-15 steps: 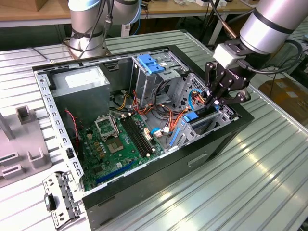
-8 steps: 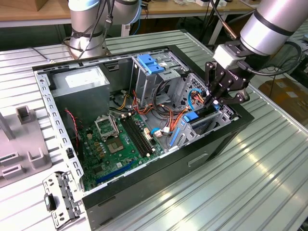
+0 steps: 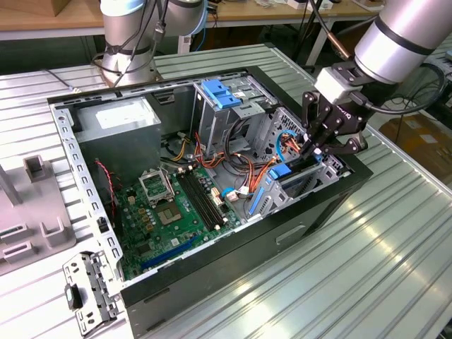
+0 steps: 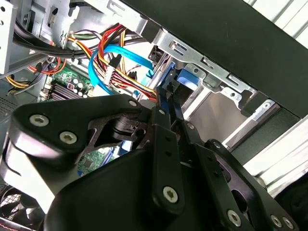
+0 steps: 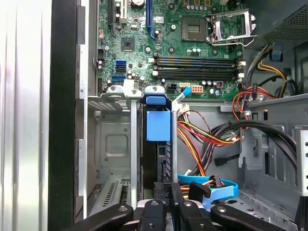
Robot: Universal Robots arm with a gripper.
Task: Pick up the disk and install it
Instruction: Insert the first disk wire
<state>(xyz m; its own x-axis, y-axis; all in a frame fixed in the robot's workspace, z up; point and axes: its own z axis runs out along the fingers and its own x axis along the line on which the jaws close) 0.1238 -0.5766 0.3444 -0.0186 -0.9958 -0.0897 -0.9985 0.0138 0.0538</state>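
The disk [image 3: 281, 171] stands on edge in the drive cage at the front corner of the open computer case [image 3: 339, 194], toward the exterior view's right. Its blue plastic carrier [image 5: 159, 125] shows between two metal rails in the first wrist view, with the dark body below it. My gripper [image 3: 308, 150] reaches down into the cage from above. Its black fingers [image 5: 179, 211] lie close together on the disk's thin edge. In the second wrist view the gripper [image 4: 169, 98] tapers to that edge, beside a blue carrier part [image 4: 185, 77].
A green motherboard [image 3: 173, 205] covers the case floor. A grey power-supply box [image 3: 123, 120] sits at the back. Red, orange and yellow cables [image 5: 207, 134] and a blue flat cable [image 5: 216, 190] hang beside the cage. A loose metal bracket [image 3: 88, 293] lies on the table.
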